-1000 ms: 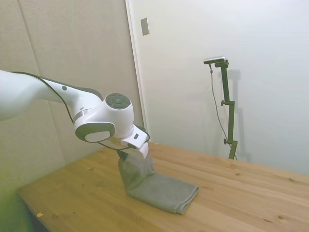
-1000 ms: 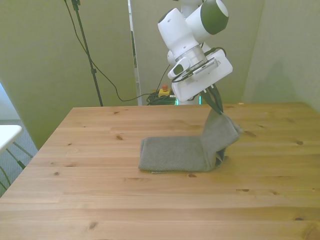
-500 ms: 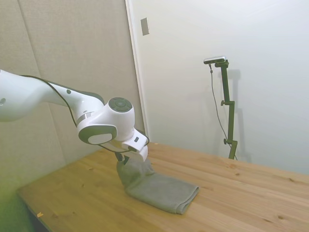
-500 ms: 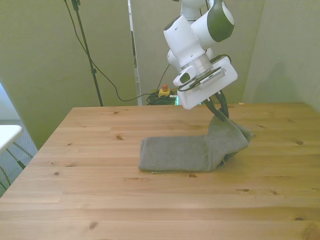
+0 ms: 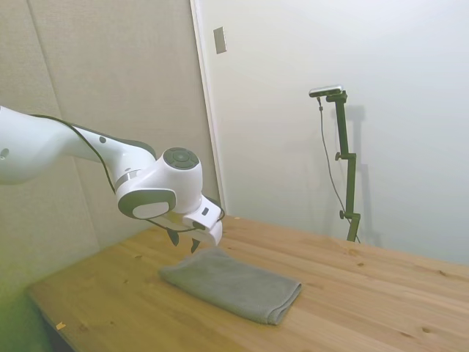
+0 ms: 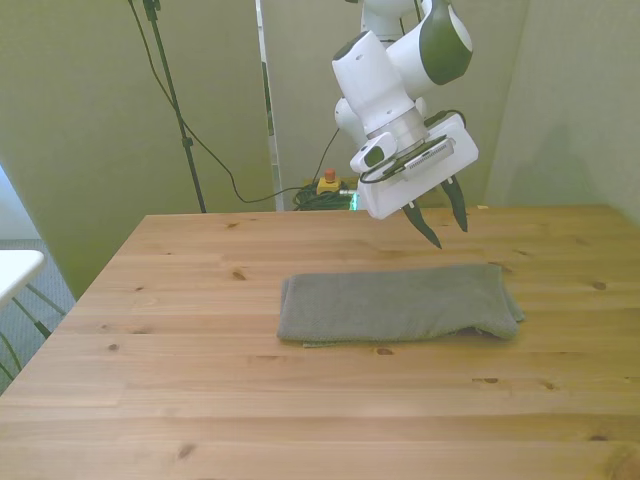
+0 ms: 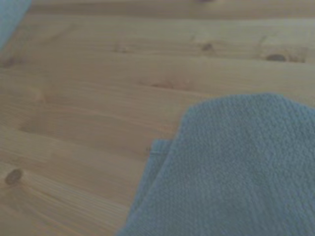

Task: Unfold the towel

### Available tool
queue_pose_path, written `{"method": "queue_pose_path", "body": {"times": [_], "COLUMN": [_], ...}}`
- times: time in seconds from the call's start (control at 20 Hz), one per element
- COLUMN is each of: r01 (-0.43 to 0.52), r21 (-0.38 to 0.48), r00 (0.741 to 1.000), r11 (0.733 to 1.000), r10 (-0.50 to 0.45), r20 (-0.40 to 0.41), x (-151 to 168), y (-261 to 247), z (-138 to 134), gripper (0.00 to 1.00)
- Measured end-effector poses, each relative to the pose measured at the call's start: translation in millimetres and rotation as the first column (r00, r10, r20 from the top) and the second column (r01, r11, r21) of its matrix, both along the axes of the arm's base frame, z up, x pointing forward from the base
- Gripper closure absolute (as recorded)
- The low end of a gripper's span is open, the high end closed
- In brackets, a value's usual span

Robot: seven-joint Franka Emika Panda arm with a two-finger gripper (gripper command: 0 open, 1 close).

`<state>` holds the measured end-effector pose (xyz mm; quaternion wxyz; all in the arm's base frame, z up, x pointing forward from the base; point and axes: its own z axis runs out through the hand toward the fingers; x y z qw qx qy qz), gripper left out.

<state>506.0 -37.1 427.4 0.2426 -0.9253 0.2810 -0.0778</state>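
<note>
Towel (image 6: 398, 303) now dropped flat on table (image 6: 200, 380), hand (image 6: 442, 215) above, fingers apart, empty, wrist view blurred

The soft grey-green terry cloth towel (image 6: 398, 303) lay flat on the wooden table as a long rectangular strip, its length running across the front view. Its end at the front view's left was a thick, rounded fold, while the end at the front view's right sat slightly rumpled, with a lower layer peeking out beneath the top one (image 7: 236, 172).
</note>
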Motion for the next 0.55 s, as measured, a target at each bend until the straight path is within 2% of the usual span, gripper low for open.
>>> {"method": "queue_pose_path", "body": {"times": [0.15,0.25,0.4,0.55], "r01": [0.084,0.144,0.227,0.294], "r21": [-0.108,-0.187,-0.311,-0.414], "r00": [0.993,0.981,0.954,0.909], "r11": [0.991,0.972,0.923,0.861], "r10": [-0.092,-0.164,-0.275,-0.386], "r20": [-0.077,-0.1,-0.119,-0.157], "x": [-5.0,-13.5,-35.5,-71.5], "y": [0.7,-2.5,-6.2,-2.5], "z": [0.6,5.4,13.8,17.7], "gripper": [0.0,0.0,0.0,0.0]}}
